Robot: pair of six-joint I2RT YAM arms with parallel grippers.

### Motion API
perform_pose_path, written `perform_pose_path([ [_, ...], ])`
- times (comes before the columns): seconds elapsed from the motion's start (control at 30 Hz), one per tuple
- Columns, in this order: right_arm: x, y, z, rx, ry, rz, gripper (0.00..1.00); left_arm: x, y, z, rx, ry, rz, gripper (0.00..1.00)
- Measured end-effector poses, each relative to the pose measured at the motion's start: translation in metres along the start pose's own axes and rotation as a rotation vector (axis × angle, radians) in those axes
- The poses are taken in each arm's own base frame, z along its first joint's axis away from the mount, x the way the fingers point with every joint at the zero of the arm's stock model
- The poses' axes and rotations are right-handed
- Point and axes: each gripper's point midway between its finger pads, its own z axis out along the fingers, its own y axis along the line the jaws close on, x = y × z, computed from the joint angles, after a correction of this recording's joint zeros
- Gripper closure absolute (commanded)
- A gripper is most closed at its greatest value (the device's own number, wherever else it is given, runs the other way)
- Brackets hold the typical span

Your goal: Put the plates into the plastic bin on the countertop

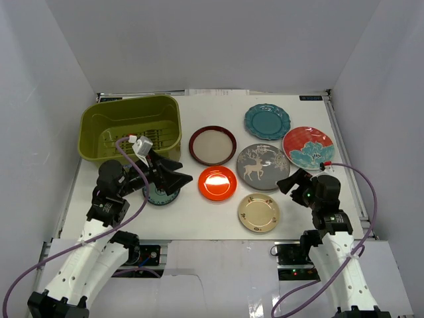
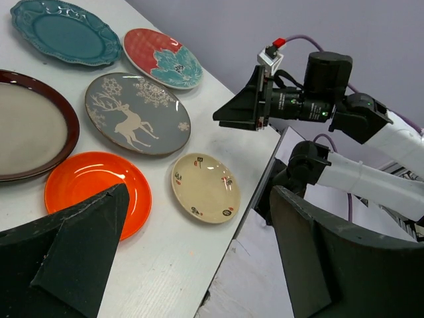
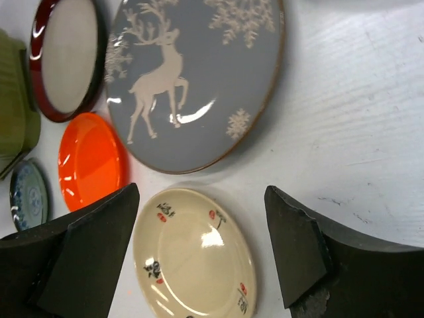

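Both of my grippers are spread wide and neither holds anything. From the top camera, my left gripper [image 1: 177,173] hangs just right of the olive-green rectangular plastic bin [image 1: 93,129], which sits at the far left of the flat white countertop [image 1: 199,222]. Under that gripper lies the small teal patterned dark-rimmed plate [image 1: 159,197], partly hidden by the arm. The glossy orange-red round plate [image 1: 217,183] lies just beside the fingertips, on their right. In the left wrist view the orange-red plate runs behind one finger, and the open gap frames the cream-gold round plate [image 2: 206,187] farther off.

My right gripper [image 1: 291,180] hovers just right of the grey round plate with the white deer [image 1: 263,166]. In the right wrist view the cream-gold plate lies in the gap between the two fingers, lower down on the table. Neither finger touches it. The grey deer plate sits just beyond the fingertips.

The dark-red-rimmed beige plate [image 1: 212,145] lies near the bin's right wall. The scalloped teal plate [image 1: 267,121] and the red plate with the teal flower [image 1: 308,147] lie toward the far right. All seven plates lie flat on the countertop, outside the bin.
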Motion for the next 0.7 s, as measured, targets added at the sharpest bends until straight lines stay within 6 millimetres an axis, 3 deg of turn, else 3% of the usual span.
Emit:
perform_pose_path([
  [0.13,0.018,-0.026,0.013,0.081,0.010,0.072,0.20,0.002,0.001,0.000,-0.004,0.007,-0.004,0.02],
  [0.37,0.033,-0.048,0.033,0.127,0.023,0.199,0.21,0.002,0.001,0.000,-0.005,0.007,-0.004,0.02],
  [0.7,0.016,-0.037,0.060,0.011,-0.060,0.385,0.35,0.004,0.008,0.003,-0.025,0.013,-0.025,0.02],
])
